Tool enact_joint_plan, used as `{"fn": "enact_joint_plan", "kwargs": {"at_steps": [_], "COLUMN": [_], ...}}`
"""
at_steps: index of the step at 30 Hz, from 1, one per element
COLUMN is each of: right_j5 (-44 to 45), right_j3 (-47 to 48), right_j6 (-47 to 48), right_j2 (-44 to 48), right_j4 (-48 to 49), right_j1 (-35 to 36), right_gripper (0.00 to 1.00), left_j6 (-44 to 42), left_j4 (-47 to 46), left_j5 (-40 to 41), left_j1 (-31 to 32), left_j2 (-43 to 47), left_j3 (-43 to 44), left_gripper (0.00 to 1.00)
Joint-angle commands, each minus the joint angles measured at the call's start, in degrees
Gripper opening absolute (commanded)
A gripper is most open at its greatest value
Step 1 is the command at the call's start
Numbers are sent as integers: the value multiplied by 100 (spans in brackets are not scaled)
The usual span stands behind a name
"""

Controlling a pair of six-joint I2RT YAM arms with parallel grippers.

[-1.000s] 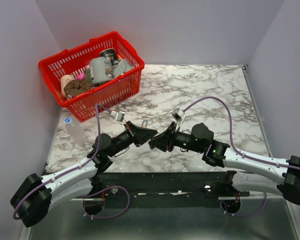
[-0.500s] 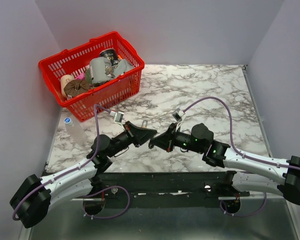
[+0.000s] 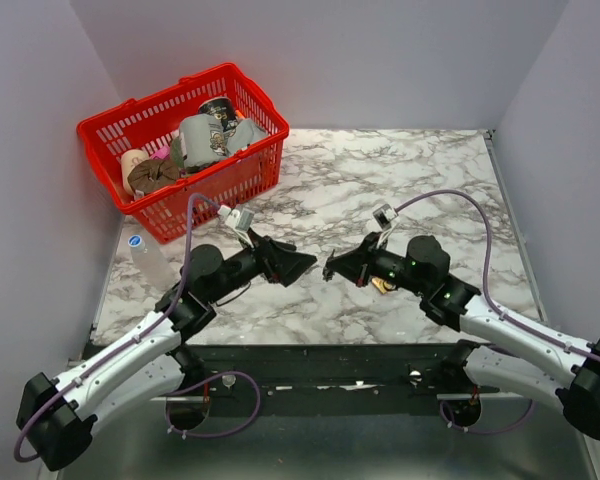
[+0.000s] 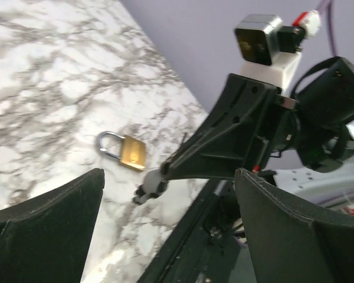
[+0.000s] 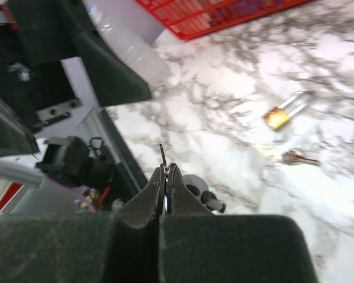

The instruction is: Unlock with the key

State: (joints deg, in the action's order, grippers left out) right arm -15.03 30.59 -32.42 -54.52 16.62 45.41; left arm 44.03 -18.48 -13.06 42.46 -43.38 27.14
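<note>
Right gripper (image 5: 167, 177) is clamped tight on the key (image 5: 161, 156). In the right wrist view the thin blade sticks up out of the pinched tips, lower centre-left of frame. The head sticks out past the pads, grey and black.

Left gripper (image 3: 302, 268) is spread wide and holds nothing. In its wrist view the two fingers (image 4: 53, 224) sit in the bottom corners, with the right arm's tip framed between them.

In the top view both tips are off the marble table (image 3: 410, 170), just below frame centre. They face each other and are near but not touching. The key is at the right one's tip.

A brass padlock (image 4: 133, 152) lies flat on the marble, left of centre in the left wrist view, just above the right gripper's tip.

A long-shackle padlock (image 5: 280, 115) lies at centre-right in the right wrist view. A small brownish metal piece (image 5: 298, 157) lies just below it, too blurred to identify.

The red basket (image 3: 215, 185), full of mixed items, is upper left. A clear bottle (image 3: 145, 258) lies below it at the left table edge.
</note>
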Motion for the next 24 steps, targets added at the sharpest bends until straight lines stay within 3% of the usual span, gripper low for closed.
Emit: {"fn": "enact_joint_plan", "kwargs": {"at_steps": [1, 5, 8, 17, 24], "right_j5": [-720, -1045, -1142, -994, -1046], "right_j3": [-211, -334, -404, -536, -703], "right_j6": [236, 333, 351, 377, 245], "right_j2": [319, 723, 987, 1857, 2095], "right_j4": [-273, -440, -598, -1073, -1214], "right_j1": [-655, -1112, -1262, -1289, -1289], "right_gripper": [1, 1, 1, 1, 1], "left_j6": [-834, -1457, -1932, -2443, -2803], "left_j4": [2056, 3548, 4210, 5126, 5196], "left_j5": [-179, -136, 189, 1216, 1271], "left_j1": [-509, -1002, -1011, -994, -994], "left_j2": [-495, -1407, -1962, -3561, -4450], "left_j3": [757, 1678, 2232, 3016, 3298], "left_gripper": [99, 99, 98, 94, 93]}}
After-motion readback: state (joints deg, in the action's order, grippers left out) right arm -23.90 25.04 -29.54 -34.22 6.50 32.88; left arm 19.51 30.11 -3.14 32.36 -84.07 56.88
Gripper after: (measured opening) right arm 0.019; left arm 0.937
